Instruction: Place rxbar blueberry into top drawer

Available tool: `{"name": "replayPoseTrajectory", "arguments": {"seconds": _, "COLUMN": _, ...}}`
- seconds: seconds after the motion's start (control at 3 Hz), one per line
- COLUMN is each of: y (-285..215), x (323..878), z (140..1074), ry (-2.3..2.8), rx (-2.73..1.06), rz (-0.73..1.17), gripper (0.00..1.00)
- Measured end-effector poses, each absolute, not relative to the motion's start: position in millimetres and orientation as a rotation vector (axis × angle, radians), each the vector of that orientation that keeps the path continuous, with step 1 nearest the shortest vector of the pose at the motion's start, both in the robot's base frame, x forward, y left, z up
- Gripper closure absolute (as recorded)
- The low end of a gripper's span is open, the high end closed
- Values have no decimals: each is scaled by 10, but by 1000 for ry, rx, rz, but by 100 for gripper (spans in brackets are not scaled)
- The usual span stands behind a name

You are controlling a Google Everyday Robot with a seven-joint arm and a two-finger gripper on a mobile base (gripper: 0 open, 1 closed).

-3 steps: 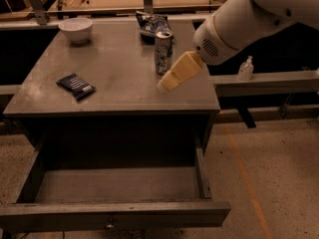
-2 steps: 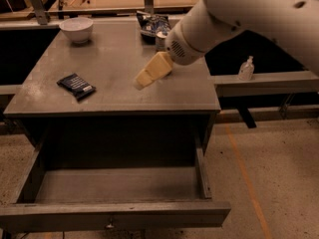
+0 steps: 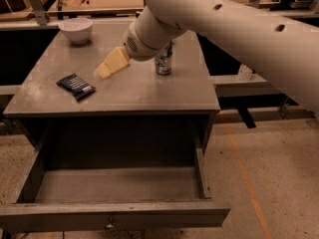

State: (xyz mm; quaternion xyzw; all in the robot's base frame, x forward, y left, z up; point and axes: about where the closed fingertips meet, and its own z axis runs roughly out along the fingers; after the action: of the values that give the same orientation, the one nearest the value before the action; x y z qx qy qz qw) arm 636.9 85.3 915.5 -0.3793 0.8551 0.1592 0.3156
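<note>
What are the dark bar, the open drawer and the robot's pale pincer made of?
The bar, lying on the tabletop, looks wrapped in dark plastic film, slightly glossy under white print. The drawer seems grey metal: thin walls, dull sheen. The pincer, hovering over the tabletop near the bar, looks like matte cream plastic or rubber; which, I cannot tell.

Table (image 3: 149, 91) and drawer (image 3: 114, 215) look like matt grey metal; the bar (image 3: 75, 85) has a dark plastic wrapper; the can (image 3: 163, 63) is shiny metal; the gripper (image 3: 103, 72), above the table near the bar, looks pale matt plastic
</note>
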Motion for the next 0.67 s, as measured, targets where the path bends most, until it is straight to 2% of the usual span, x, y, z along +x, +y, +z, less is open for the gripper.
{"name": "replayPoseTrajectory", "arguments": {"seconds": 0.67, "y": 990, "x": 6388, "z": 9159, "ry": 2255, "rx": -1001, "rz": 371, "gripper": 0}}
